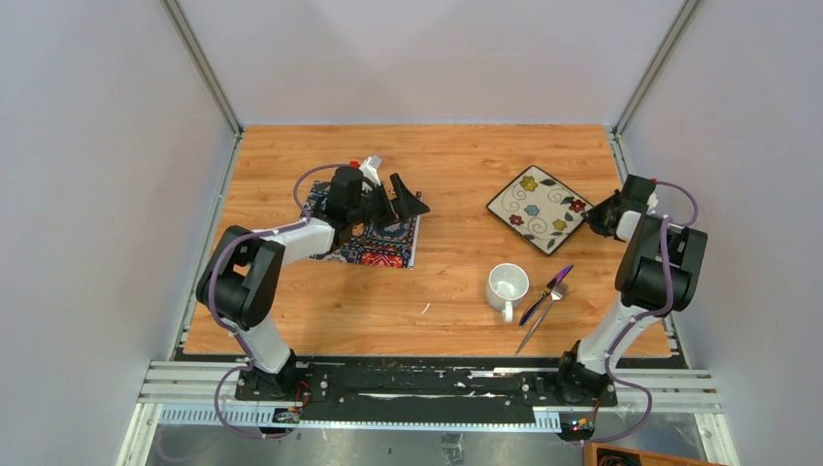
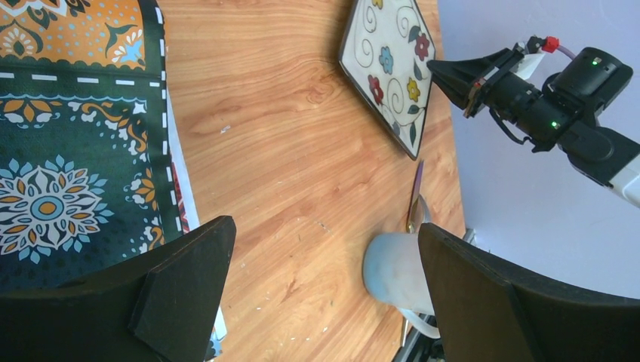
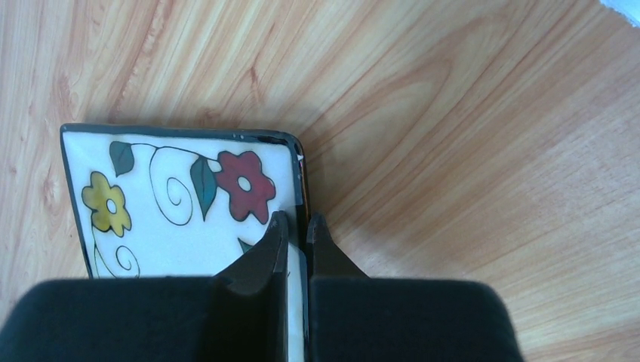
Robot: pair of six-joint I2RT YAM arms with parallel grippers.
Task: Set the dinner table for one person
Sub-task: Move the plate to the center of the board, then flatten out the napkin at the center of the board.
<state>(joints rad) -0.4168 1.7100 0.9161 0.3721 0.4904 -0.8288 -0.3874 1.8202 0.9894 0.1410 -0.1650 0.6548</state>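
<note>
The wooden dinner table [image 1: 456,165] fills the scene. A square white plate [image 1: 539,208] with painted flowers lies at the right; it also shows in the right wrist view [image 3: 173,196]. My right gripper [image 1: 596,213] is shut on the plate's right rim, one finger above it and one outside the edge [image 3: 300,222]. My left gripper [image 1: 403,199] is open and empty above the right edge of the patterned placemat [image 1: 374,241]. A white mug [image 1: 508,284] stands upright at front centre-right, with a fork [image 1: 543,316] and a purple utensil [image 1: 549,288] beside it.
In the left wrist view the placemat [image 2: 68,136] lies at the left, the plate [image 2: 389,64] and my right arm [image 2: 543,98] at the top right, and the mug [image 2: 392,271] near the right finger. White walls enclose three sides.
</note>
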